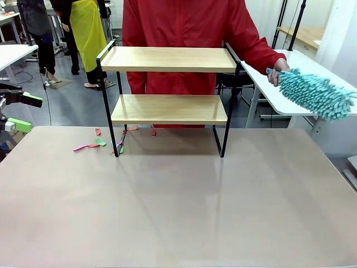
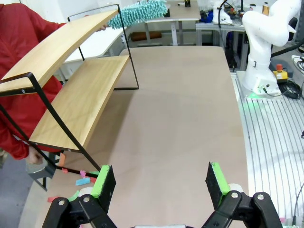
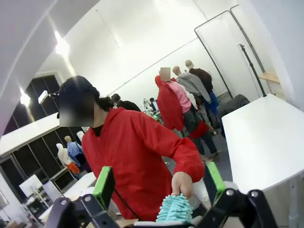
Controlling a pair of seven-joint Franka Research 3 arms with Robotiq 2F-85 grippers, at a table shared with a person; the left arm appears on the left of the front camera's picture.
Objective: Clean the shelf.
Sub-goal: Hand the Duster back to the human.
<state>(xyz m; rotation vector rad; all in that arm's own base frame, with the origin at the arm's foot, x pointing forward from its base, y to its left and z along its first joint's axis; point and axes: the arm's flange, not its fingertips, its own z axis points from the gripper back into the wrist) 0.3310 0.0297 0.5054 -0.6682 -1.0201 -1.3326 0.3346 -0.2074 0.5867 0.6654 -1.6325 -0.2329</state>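
Beige matte tabletop, mostly bare; the shelf standing upright at its far edge, slightly left of centre, both light wood boards bare. Small pink, red and green paper scraps scattered on the tabletop by the shelf's left front leg. Person in red jacket directly behind the shelf, hand holding a teal fluffy duster out to the right, over a white side table. Grey floor, more white tables and people farther back. Left claw wide open, nothing between the green pads, well above the tabletop near the scraps; barely in frame at the front view's left edge. Right claw spread wide, gripping nothing, raised and aimed at the person; duster just beyond its fingertips, partly cut off by the frame bottom
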